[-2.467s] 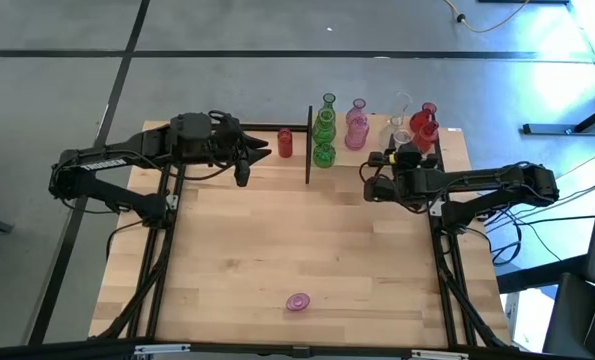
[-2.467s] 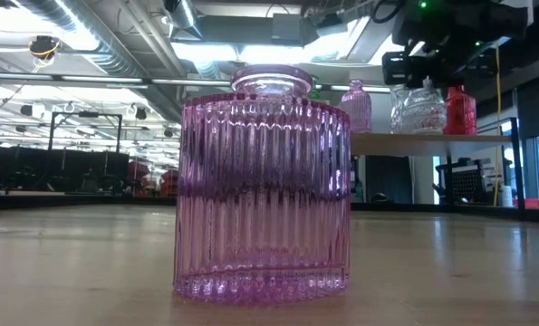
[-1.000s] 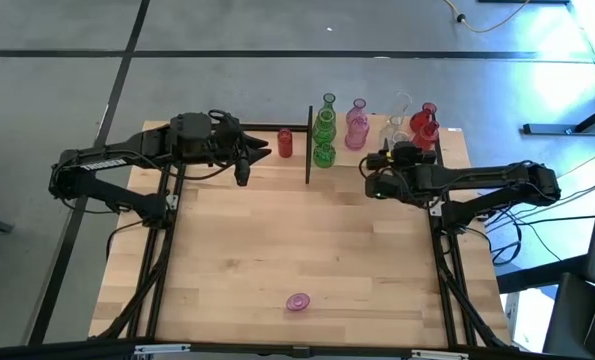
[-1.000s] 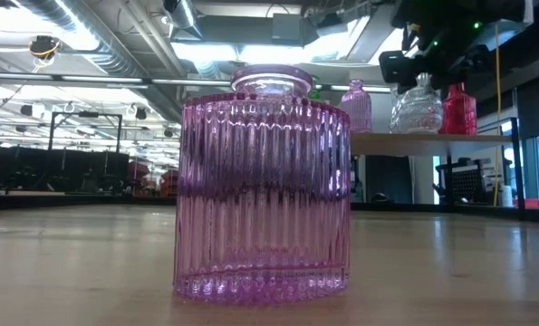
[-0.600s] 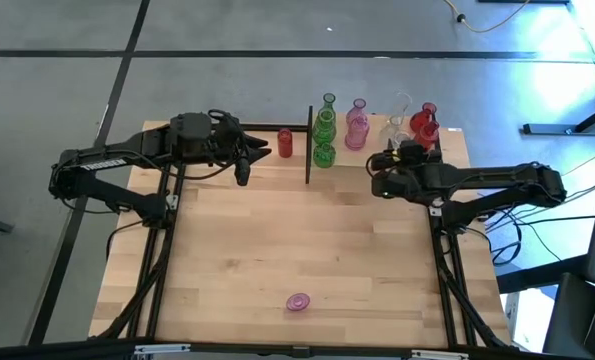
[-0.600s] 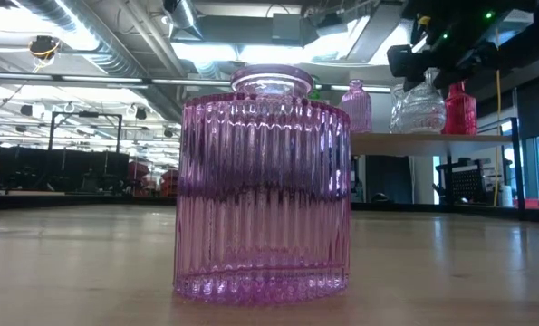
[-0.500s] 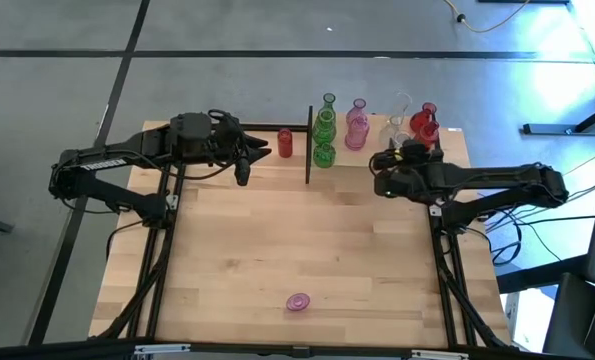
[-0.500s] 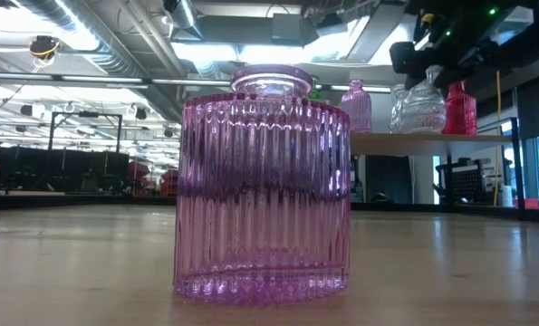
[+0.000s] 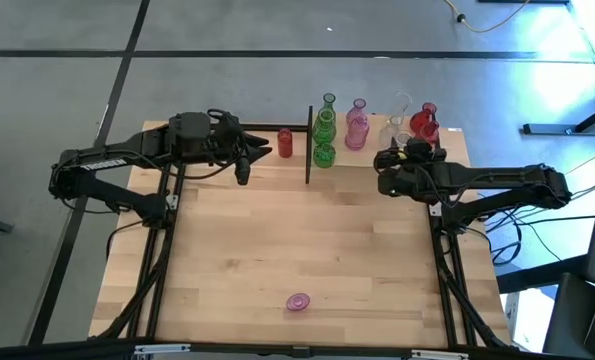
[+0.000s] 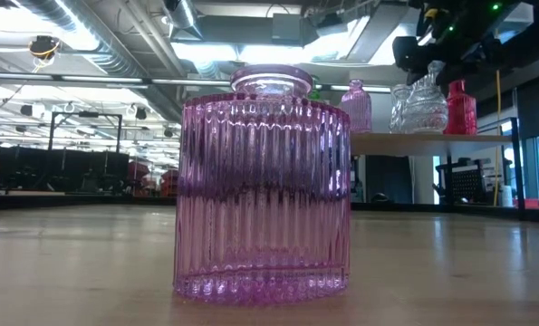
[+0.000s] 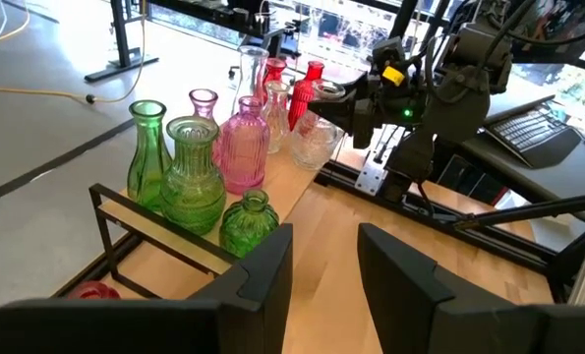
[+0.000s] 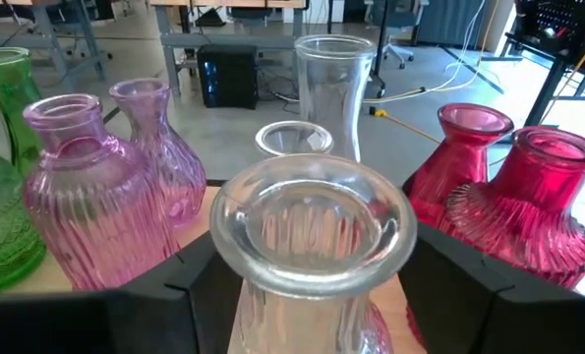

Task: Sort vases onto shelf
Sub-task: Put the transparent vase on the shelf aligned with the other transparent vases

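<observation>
**Clear vase at the shelf**

Clear vase [image 12: 312, 246] sits between the parted fingers of our right gripper [image 9: 397, 160], and the gripper has barely moved: a couple of seconds ago it was already over the shelf [image 11: 302, 175], and now the vase is at the shelf board among the other vases. Beside it stand two red vases [image 12: 523, 202] on one side, pink vases [image 12: 86, 187] on the other, and a tall clear vase [image 12: 333, 88] just behind. In the low view the clear vase is close to the red one and right at the board, though we cannot tell whether its base touches.

We judge that the placing step is nearly complete; what remains is making sure the vase is down and drawing the open gripper away without knocking the close neighbours.

Our left gripper [image 11: 321, 265] waits with fingers parted and empty, beyond the shelf's end post from the green vases [image 11: 189, 172]. One pink ribbed vase [image 10: 263, 181] stands well apart from the shelf, at the table's near edge, not yet sorted.
</observation>
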Motion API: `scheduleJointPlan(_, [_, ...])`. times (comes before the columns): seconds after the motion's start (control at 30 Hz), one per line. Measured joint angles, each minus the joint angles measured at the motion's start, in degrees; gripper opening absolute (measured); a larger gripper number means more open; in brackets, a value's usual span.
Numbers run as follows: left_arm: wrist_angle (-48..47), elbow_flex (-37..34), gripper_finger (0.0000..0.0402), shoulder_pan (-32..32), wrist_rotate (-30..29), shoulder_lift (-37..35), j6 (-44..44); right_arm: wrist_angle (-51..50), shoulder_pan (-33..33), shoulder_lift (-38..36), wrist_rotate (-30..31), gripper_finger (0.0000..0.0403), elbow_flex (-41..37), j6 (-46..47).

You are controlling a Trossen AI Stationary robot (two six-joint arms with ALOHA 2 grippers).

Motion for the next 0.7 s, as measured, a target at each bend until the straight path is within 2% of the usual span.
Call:
scheduleJointPlan(0.47, [0.01, 0.0, 0.0111, 0.0, 0.66, 0.0, -0.07, 3.54, 3.2, 0.0, 1.58, 0.0237, 0.14, -3.17])
scheduleJointPlan(0.7, [0.06, 0.0, 0.0111, 0.0, 0.68, 0.0, -0.09, 0.36, 4.04, 0.0, 3.54, 0.0237, 4.44, -7.31])
